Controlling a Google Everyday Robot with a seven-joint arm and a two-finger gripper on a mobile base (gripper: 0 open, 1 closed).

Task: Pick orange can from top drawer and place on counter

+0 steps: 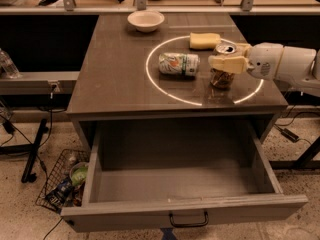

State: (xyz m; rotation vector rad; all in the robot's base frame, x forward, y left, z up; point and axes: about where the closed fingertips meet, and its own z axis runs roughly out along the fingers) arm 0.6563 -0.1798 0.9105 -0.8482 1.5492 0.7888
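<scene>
While reaching in from right over counter (115, 69), releases upper half of orange can (220, 79) between cream fingers (228, 64) of gripper (223, 60). Upright inside right part of white circle (147, 66); contact with surface unclear. Just left: white-and-green can (178, 64) on its side. Behind: yellow sponge (204, 40), white bowl (145, 20). Below: top drawer (185, 208) pulled out. Floor left: wire basket (62, 186).

End effector (222, 59) at counter (115, 84) right side hides orange can (221, 79) middle; arm (290, 66) cut off by right edge.
</scene>
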